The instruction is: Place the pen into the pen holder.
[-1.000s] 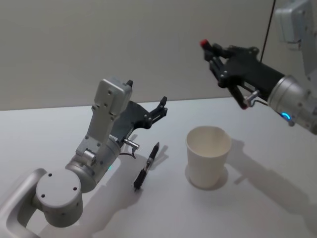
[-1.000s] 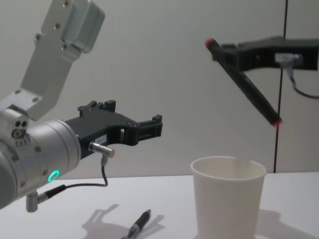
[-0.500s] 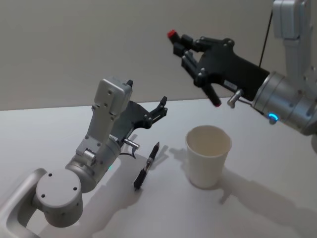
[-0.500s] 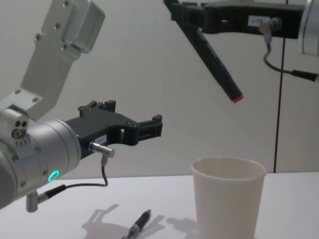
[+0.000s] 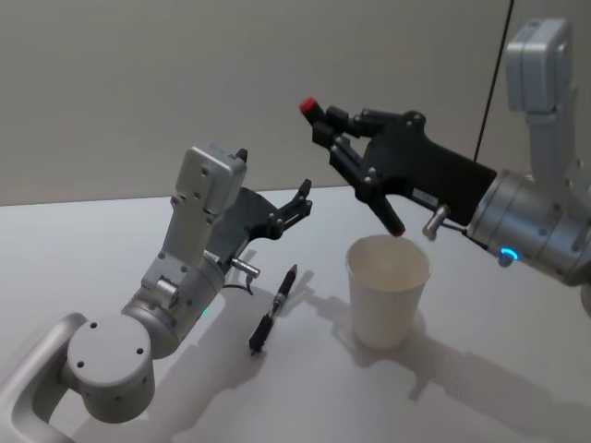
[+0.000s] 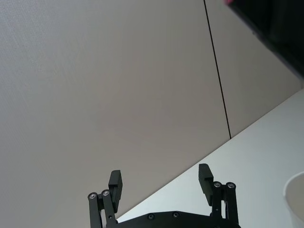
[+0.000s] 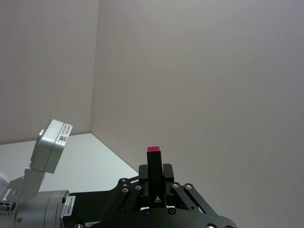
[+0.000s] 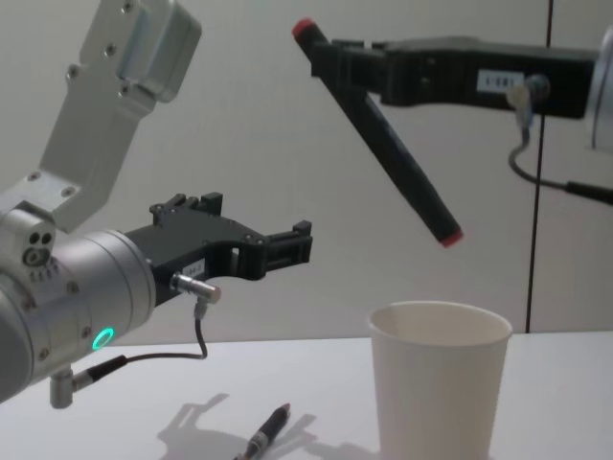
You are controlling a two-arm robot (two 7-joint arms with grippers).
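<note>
Closest in, on the robot's left of the pen holder [image 5: 388, 297], the left gripper [image 6: 160, 176] hangs above the table [image 5: 517, 388]. Its two black fingers are spread wide apart with nothing between them. It sits well clear of the cup's side and points out towards the wall [image 5: 138, 83]. In the chest view it floats at about the height of the cup's rim or a touch higher.

Down on the table, a slim black pen [image 5: 274, 309] lies flat just to the left of the pen holder, near it but not touching. One end points roughly away from the robot. It lies below the left gripper, and nothing is touching it.

Now the pen holder itself: a plain white paper cup, standing upright on the table with its mouth open. From the head view, nothing can be seen inside it.

Above it, here's the action. The right gripper [image 8: 337, 59] reaches in from the right of the pen holder, high over it, fingers clamped tight on a black pen with red ends [image 8: 402, 163]. The grip is close to the pen's upper end. The pen is tilted, with its upper red end leaning over to the cup's left. Its lower red end hangs over the cup's mouth, above the rim and not inside.

Behind the pen holder there's the plain pale wall.
</note>
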